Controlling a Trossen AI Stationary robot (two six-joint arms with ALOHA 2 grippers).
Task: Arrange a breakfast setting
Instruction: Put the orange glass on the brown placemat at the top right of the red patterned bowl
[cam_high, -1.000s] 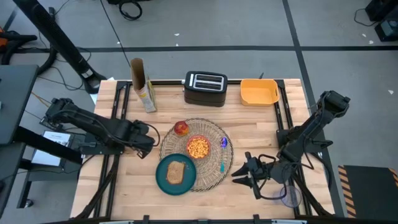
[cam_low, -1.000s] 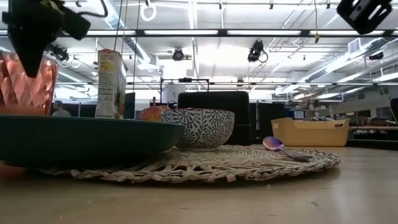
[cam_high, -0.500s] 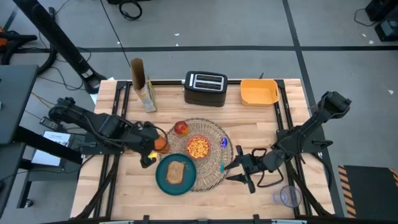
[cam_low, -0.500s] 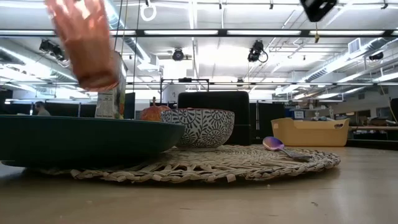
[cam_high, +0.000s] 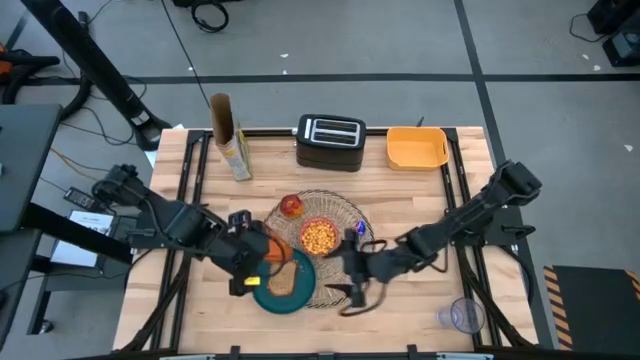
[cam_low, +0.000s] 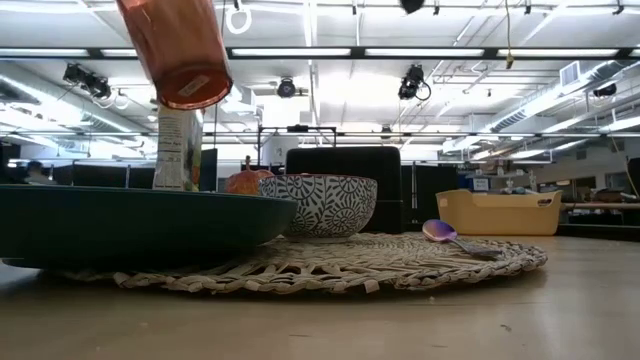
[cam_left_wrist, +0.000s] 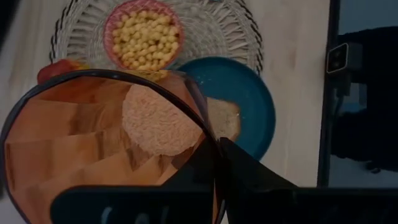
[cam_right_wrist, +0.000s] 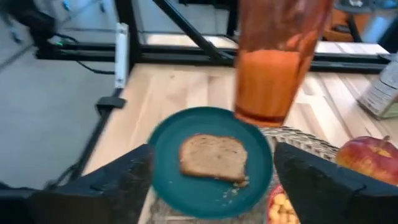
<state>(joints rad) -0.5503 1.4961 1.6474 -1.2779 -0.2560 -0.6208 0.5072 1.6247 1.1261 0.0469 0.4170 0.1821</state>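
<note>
The left end effector (cam_high: 262, 262) has carried the orange cup (cam_high: 272, 250) over the teal plate (cam_high: 284, 291), while the right end effector (cam_high: 351, 272) reached over the placemat (cam_high: 340, 215).

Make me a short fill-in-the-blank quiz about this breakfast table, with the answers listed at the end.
1. The toast slice lies on the dark teal ____.
2. The left gripper holds the orange ____ in the air.
3. The small red bowl sits on the woven ____.
4. The black toaster stands beside the yellow-orange ____.

Missing words: plate; cup; placemat; bin
</note>
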